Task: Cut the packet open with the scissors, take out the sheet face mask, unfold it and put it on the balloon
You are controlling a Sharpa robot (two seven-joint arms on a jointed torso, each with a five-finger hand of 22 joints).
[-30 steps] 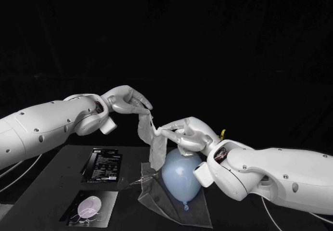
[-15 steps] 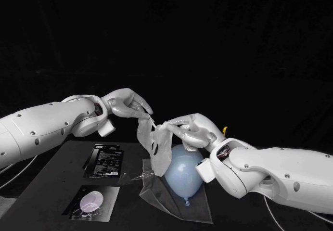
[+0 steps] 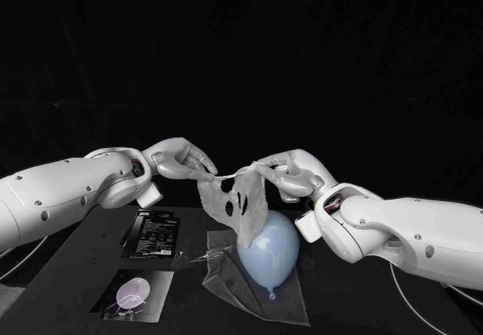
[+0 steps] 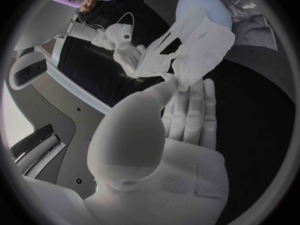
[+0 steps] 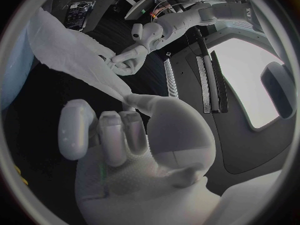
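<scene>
The white sheet face mask hangs spread out between my two hands, its eye holes showing, just above the pale blue balloon. My left hand pinches the mask's top left corner. My right hand pinches the top right corner. In the left wrist view the mask hangs past my fingertips in front of the balloon. In the right wrist view the mask stretches from my right hand toward my left hand.
The balloon lies on a dark grey cloth in the middle of the black table. The cut black packet lies to its left. A dark card with a pale oval sits near the front left.
Both hands have moved apart and pulled the folded mask open into a wide sheet. The mask's top edge is now taut between them, and it hangs above the balloon.
</scene>
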